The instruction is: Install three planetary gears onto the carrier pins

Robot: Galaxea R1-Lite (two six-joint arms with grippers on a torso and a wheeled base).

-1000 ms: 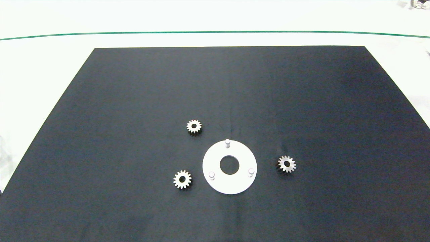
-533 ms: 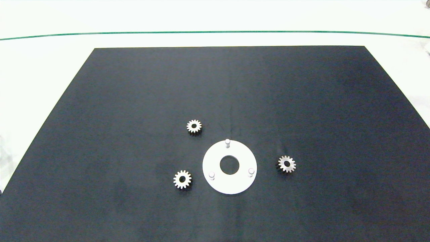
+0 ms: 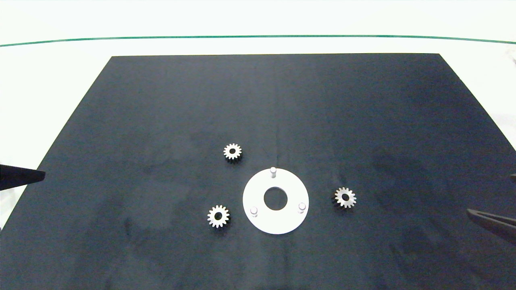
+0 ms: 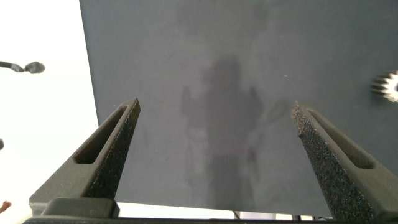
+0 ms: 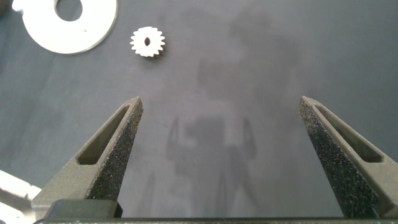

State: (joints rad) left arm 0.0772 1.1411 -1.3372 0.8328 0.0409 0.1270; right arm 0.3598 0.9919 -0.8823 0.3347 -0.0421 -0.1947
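flatly, toothed metal gears point(image 3: 232, 152) (three) ring pegged disc point(image 3: 275, 219).

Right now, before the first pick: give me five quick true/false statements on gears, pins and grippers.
1. All three gears lie on the mat, none on a pin. True: one beyond the disc, one to its left, one to its right.
2. The right gripper holds a gear. False: it is open and empty above the mat.
3. The left gripper is open. True.
4. The disc carries four pins. False: three pins.
5. The right-hand gear touches the disc. False: bare mat separates them.
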